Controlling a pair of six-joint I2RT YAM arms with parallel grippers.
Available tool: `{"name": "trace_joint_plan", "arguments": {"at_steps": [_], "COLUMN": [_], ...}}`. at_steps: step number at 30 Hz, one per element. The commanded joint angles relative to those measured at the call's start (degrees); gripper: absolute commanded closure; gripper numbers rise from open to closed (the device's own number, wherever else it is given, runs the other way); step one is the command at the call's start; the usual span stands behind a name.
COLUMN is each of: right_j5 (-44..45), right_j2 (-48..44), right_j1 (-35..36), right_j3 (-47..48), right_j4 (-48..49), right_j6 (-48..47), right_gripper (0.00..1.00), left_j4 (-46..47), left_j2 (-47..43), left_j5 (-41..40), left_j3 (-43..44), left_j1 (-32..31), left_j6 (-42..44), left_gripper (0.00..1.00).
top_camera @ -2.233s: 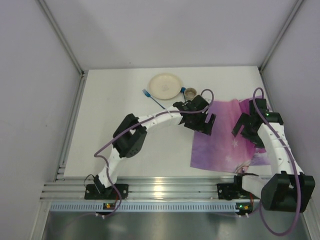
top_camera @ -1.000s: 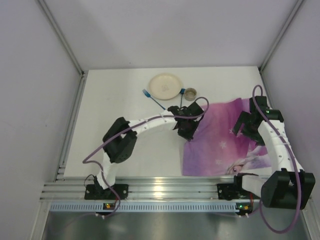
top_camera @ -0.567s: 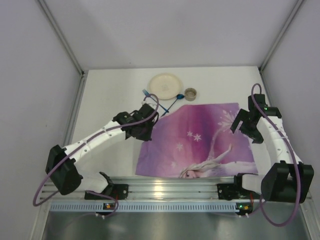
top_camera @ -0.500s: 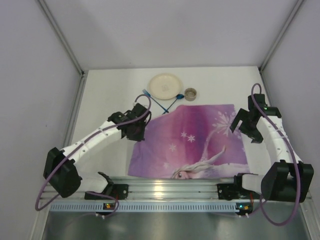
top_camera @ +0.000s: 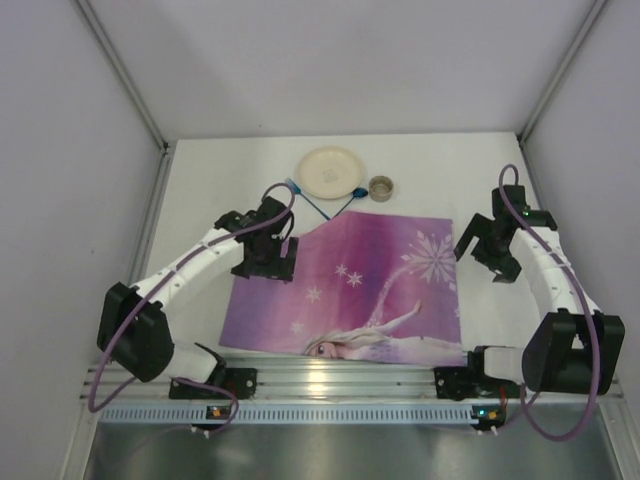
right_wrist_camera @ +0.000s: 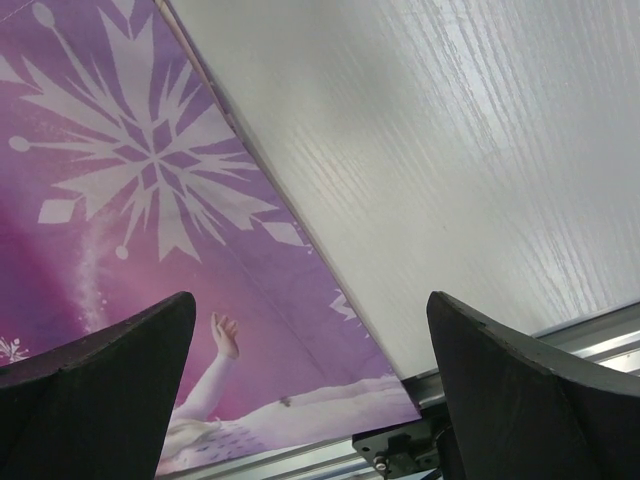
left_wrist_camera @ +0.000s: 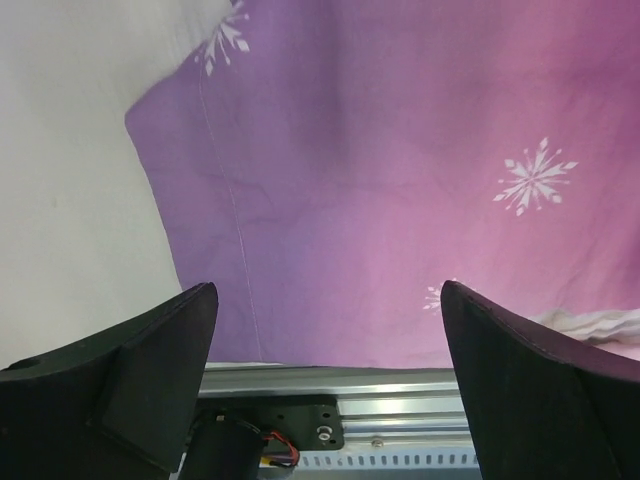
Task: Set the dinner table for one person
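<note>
The dinner table [top_camera: 200,200] is a white top with a purple snowflake-printed mat [top_camera: 345,285] spread flat on its near middle. My left gripper [top_camera: 268,260] hovers over the mat's far left corner, open and empty; in the left wrist view the left gripper [left_wrist_camera: 328,292] frames the mat [left_wrist_camera: 380,200] with nothing between its fingers. My right gripper [top_camera: 488,255] hangs open over the mat's right edge. In the right wrist view the right gripper [right_wrist_camera: 310,298] is over the mat [right_wrist_camera: 130,200] and bare table [right_wrist_camera: 450,150].
A cream plate [top_camera: 331,171] and a small round cup [top_camera: 381,187] stand at the back. A blue fork [top_camera: 300,196] and a blue spoon [top_camera: 355,195] lie crossed just beyond the mat's far edge. The ribbed aluminium rail [top_camera: 320,375] runs along the near edge.
The left arm dragged the mat leftward from the right side, unfolding it flat, then opened and let it go. The right arm shifted slightly back, staying open.
</note>
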Motion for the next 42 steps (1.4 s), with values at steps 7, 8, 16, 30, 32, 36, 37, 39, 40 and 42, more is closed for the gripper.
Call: {"name": "trace_joint_plan", "arguments": {"at_steps": [7, 8, 16, 30, 32, 36, 37, 39, 40, 42], "right_j5": [-1.96, -1.96, 0.15, -0.90, -1.25, -1.69, -1.61, -1.00, -0.90, -0.64], "right_j2": [0.84, 0.75, 1.19, 7.25, 8.04, 8.40, 8.22, 7.96, 7.78, 7.52], "right_j1": [0.81, 0.81, 0.72, 0.54, 0.54, 0.54, 0.54, 0.54, 0.54, 0.46], "right_j3": [2.23, 2.05, 3.19, 4.69, 5.12, 5.13, 5.04, 4.95, 4.86, 4.78], "right_j4": [1.83, 1.91, 1.12, 2.97, 3.23, 3.32, 3.32, 3.32, 3.23, 3.23], "right_j6": [-1.41, -1.50, -4.22, -4.40, -4.32, -4.14, -4.05, -4.14, -4.31, -4.40], "right_gripper": [0.00, 0.00, 0.00, 0.00, 0.00, 0.00, 0.00, 0.00, 0.00, 0.00], "left_j4": [9.71, 9.97, 6.99, 10.59, 11.20, 12.43, 12.61, 12.87, 13.14, 13.23], "left_j2": [12.80, 15.12, 31.22, 33.85, 35.17, 37.72, 38.42, 40.09, 40.54, 41.50], "left_j5": [2.35, 2.79, 4.02, 4.20, 4.90, 7.45, 7.80, 8.94, 9.38, 11.30], "left_j3": [16.01, 19.42, 28.34, 17.88, 17.96, 19.19, 19.72, 20.07, 20.07, 19.99], "left_j1": [12.48, 13.02, 14.16, 14.25, 14.34, 14.78, 15.04, 15.66, 15.92, 16.71], "left_j6": [5.52, 5.97, 7.90, 7.11, 7.11, 7.03, 7.11, 7.46, 7.55, 8.25], "left_gripper": [0.01, 0.02, 0.21, 0.32, 0.32, 0.39, 0.48, 0.60, 0.72, 0.84]}}
